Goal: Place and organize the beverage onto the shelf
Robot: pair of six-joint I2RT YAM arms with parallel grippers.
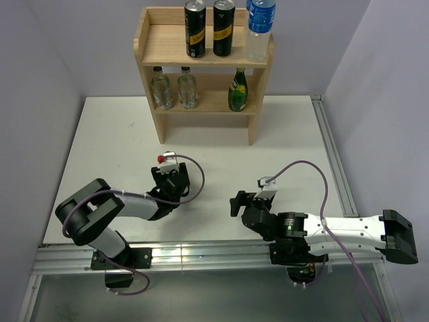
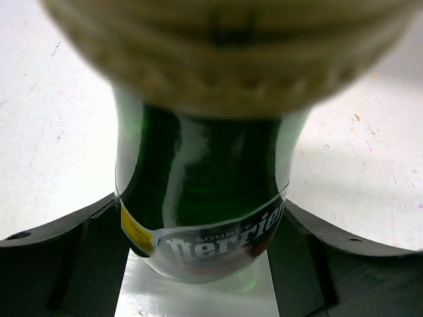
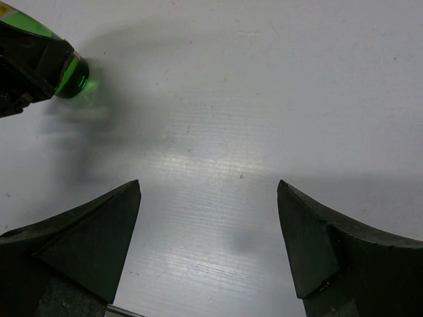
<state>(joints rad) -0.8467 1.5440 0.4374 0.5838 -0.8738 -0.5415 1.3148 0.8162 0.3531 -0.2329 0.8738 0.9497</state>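
My left gripper (image 2: pixel 201 264) is shut on a green Perrier bottle (image 2: pixel 198 165); a finger presses each side of its body and its pale cap is close to the camera. In the top view the left gripper (image 1: pixel 171 180) hides this bottle. Its green base (image 3: pixel 71 74) shows at the upper left of the right wrist view. My right gripper (image 3: pixel 208 224) is open and empty over the bare table, also seen in the top view (image 1: pixel 237 201). The pale wooden shelf (image 1: pixel 161 47) stands at the back.
The upper board holds two black cans (image 1: pixel 195 28) and a blue-labelled water bottle (image 1: pixel 259 30). The lower board holds two clear bottles (image 1: pixel 161 87) and a green bottle (image 1: pixel 237 89). A metal rail (image 1: pixel 333 161) runs along the table's right edge.
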